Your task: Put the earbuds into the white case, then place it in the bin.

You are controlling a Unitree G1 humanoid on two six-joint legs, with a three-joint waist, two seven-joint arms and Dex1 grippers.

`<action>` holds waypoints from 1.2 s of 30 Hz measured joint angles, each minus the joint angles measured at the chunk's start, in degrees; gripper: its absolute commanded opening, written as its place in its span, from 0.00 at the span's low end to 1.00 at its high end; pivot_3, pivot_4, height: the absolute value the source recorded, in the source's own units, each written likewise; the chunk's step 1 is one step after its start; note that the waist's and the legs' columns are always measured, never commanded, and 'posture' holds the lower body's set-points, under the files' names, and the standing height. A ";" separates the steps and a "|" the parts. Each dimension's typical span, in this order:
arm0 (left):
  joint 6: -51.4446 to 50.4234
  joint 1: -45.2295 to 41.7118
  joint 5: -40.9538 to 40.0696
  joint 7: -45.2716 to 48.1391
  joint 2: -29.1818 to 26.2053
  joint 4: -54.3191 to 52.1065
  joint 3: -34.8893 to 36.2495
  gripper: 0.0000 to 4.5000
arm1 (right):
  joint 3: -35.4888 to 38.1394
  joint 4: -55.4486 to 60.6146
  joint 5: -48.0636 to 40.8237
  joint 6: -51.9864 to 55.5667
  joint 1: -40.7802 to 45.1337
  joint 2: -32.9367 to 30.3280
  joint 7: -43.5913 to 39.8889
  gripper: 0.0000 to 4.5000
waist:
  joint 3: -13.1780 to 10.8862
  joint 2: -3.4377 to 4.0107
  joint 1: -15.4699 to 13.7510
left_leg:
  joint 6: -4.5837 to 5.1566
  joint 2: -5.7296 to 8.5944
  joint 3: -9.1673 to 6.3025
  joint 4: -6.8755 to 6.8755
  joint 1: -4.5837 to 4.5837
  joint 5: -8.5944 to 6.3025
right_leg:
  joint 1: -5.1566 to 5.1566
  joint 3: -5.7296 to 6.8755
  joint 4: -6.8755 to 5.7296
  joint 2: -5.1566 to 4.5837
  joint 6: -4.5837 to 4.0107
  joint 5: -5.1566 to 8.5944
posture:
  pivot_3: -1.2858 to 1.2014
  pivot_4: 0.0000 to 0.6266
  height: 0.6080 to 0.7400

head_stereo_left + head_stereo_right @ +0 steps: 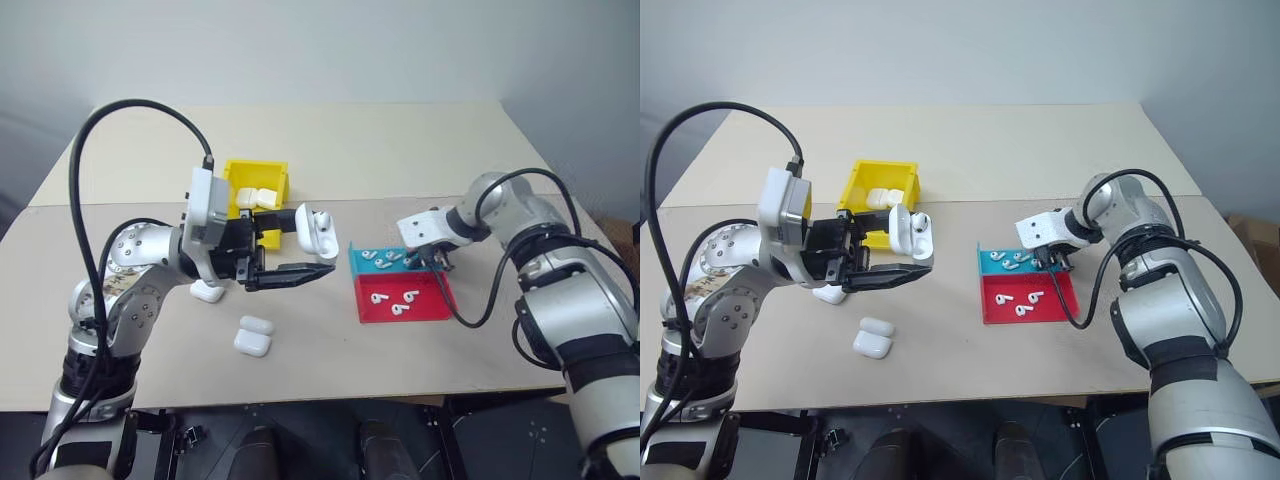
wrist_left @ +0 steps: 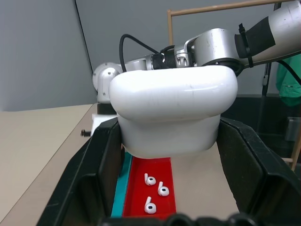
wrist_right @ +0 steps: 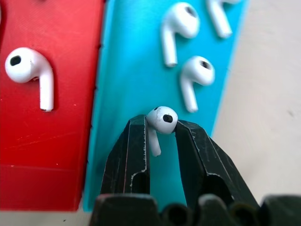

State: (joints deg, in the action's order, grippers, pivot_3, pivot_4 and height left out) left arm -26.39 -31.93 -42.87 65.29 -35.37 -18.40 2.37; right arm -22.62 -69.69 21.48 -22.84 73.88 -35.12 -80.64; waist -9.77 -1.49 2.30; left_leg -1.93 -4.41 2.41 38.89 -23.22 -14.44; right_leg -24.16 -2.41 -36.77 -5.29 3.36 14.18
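At frame centre the left gripper [image 1: 318,250] clamped a glossy rounded white case [image 1: 316,231]; the right gripper [image 3: 162,136] pinched a smooth short-stemmed earbud [image 3: 161,120] above the blue tray [image 3: 127,80]

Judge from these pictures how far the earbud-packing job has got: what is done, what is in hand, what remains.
Done: some white cases already lie in the yellow bin. In hand: the left gripper holds an open white case above the table; the right gripper pinches one earbud over the blue tray. Left: seating earbuds in that case, binning it, then the spare cases and the earbuds lying in the red tray.
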 measured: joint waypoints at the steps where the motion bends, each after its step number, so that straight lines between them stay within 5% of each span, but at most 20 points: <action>1: 0.04 -0.65 0.01 0.57 0.19 0.94 -0.08 0.62 | 2.23 1.06 -2.22 2.30 0.25 -1.33 -2.09 0.14 | -0.01 0.01 -0.10 | 0.00 0.00 0.00 0.00 -0.01 0.00 | 0.00 0.01 0.01 0.00 0.00 0.00 | 0.52 0.24 1.00; 5: 0.32 -3.75 0.09 2.36 1.91 4.35 -1.14 0.62 | 8.97 17.41 -19.20 20.78 -3.41 -7.35 -8.21 0.14 | -0.01 0.02 -0.28 | 0.01 -0.01 -0.04 -0.01 -0.02 -0.01 | 0.02 0.03 -0.14 0.01 0.00 0.00 | 0.52 0.24 1.00; 9: 0.58 -5.50 0.43 4.17 3.01 7.64 -1.79 0.62 | 18.14 43.98 -37.38 45.81 -15.88 -11.37 -7.97 0.14 | -0.01 0.02 -0.87 | 0.03 -0.01 -0.06 0.01 -0.02 -0.01 | 0.00 0.04 -0.22 0.03 0.00 0.00 | 0.52 0.24 1.00; 16: 1.61 -10.57 2.44 7.07 6.30 14.29 -3.81 0.62 | 37.67 81.83 -67.85 76.12 -27.06 -3.51 14.27 0.14 | 0.00 0.02 -1.53 | 0.04 -0.01 -0.12 0.05 0.02 -0.01 | 0.08 0.05 -0.11 0.04 0.00 0.00 | 0.52 0.24 1.00; 25: 2.75 -15.21 5.44 8.33 10.44 20.89 -5.79 0.62 | 40.49 95.30 -83.52 81.64 -31.70 4.75 37.38 0.14 | 0.01 0.02 -1.63 | 0.06 0.01 -0.15 0.05 -0.10 -0.02 | 0.04 0.07 -0.12 0.03 0.01 0.00 | 0.52 0.24 1.00; 36: 2.92 -16.61 7.09 9.93 11.11 21.86 -5.88 0.62 | 34.39 97.34 -82.96 78.60 -33.85 3.94 42.00 0.14 | 0.01 0.02 -1.49 | 0.10 0.01 -0.16 0.04 -0.10 -0.02 | 0.02 0.06 -0.04 0.03 0.01 0.00 | 0.52 0.24 1.00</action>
State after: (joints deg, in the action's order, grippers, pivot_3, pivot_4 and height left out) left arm -23.48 -48.54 -35.79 75.22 -24.26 3.46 -3.50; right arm 11.77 27.66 -61.47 55.76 40.03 -31.18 -38.64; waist -9.77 -1.47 0.81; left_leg -1.83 -4.40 2.26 38.93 -23.32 -14.46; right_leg -24.14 -2.35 -36.81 -5.26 3.37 14.18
